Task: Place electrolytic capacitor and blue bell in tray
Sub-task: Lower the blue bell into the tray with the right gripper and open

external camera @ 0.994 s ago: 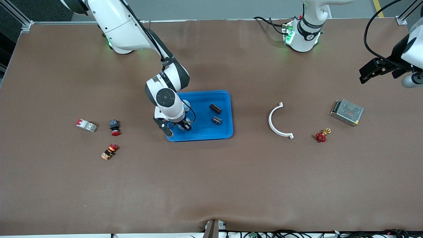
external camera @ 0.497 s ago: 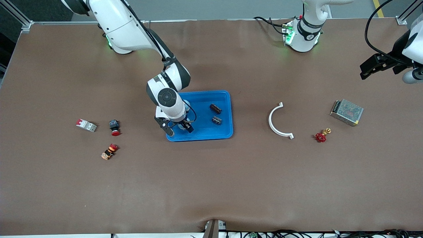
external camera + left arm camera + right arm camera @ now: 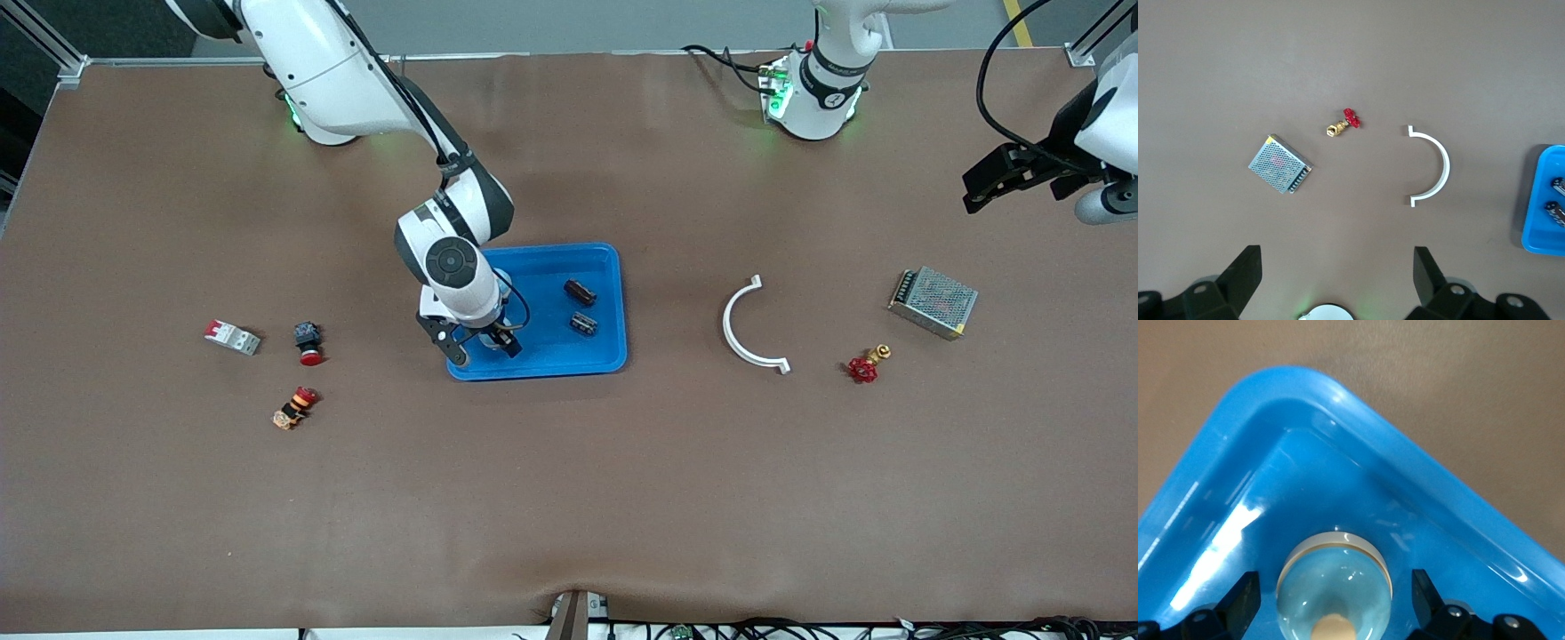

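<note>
The tray sits mid-table. The right gripper hangs low over its corner toward the right arm's end, nearest the front camera. Only the right wrist view shows what lies under it: the blue bell, a pale dome with a white rim, rests on the tray floor between the spread fingers, which stand clear of it and grip nothing. The front view adds two dark capacitors in the tray toward the left arm's end. The left gripper waits, open and empty, above that end of the table. Its wrist view looks down on a metal box, a white arc and a red valve
</note>
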Action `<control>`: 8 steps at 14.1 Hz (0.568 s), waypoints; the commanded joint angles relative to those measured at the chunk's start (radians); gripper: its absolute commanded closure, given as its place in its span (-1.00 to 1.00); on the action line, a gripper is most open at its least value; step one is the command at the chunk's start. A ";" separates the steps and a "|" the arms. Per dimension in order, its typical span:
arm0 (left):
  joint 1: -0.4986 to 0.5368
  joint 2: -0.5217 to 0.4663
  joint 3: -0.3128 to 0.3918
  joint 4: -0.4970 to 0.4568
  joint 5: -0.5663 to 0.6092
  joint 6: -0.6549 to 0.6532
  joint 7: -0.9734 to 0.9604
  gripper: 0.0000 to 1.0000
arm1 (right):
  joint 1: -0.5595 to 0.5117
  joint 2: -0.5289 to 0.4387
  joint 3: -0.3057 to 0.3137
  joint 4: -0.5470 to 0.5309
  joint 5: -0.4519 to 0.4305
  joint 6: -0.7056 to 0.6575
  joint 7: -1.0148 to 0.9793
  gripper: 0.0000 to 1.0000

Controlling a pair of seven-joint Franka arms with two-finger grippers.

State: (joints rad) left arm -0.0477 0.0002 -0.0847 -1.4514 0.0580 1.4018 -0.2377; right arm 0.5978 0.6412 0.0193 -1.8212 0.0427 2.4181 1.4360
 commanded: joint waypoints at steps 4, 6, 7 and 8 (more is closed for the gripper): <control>0.002 -0.013 -0.001 -0.014 -0.024 -0.009 0.017 -1.00 | -0.038 0.005 -0.005 0.181 -0.003 -0.261 -0.023 -1.00; 0.002 -0.013 -0.001 -0.014 -0.024 -0.009 0.015 -1.00 | -0.067 0.003 -0.005 0.233 0.000 -0.380 -0.101 -1.00; 0.002 -0.013 -0.001 -0.014 -0.024 -0.009 0.015 -1.00 | -0.081 0.003 -0.005 0.259 0.000 -0.443 -0.153 -1.00; 0.002 -0.013 -0.001 -0.014 -0.024 -0.009 0.015 -1.00 | -0.088 0.003 -0.005 0.276 0.000 -0.492 -0.202 -1.00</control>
State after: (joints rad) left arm -0.0497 0.0003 -0.0849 -1.4565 0.0534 1.4017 -0.2377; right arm 0.5392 0.6395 0.0030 -1.5944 0.0426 2.0151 1.3180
